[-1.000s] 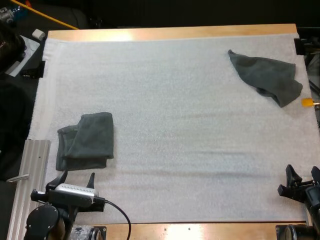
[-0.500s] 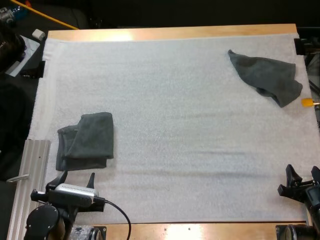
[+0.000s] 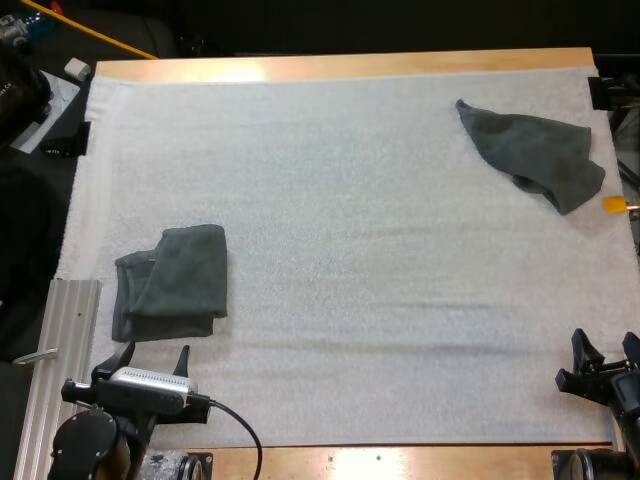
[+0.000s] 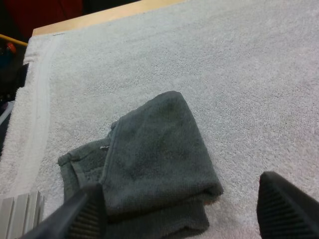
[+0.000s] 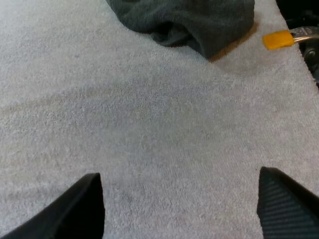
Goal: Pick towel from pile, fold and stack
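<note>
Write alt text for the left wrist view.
A folded dark grey-green towel lies on the white mat just ahead of the left gripper, whose two black fingers stand apart, holding nothing.

No visible change in a second, folded towel (image 3: 170,283), crumpled towel (image 3: 532,153), left gripper (image 3: 154,353), right gripper (image 3: 606,343) all unmoved.

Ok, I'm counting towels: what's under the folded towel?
A second grey-green layer sticks out beneath the folded towel, lying on the white mat. Whether it is a separate towel is hidden.
</note>
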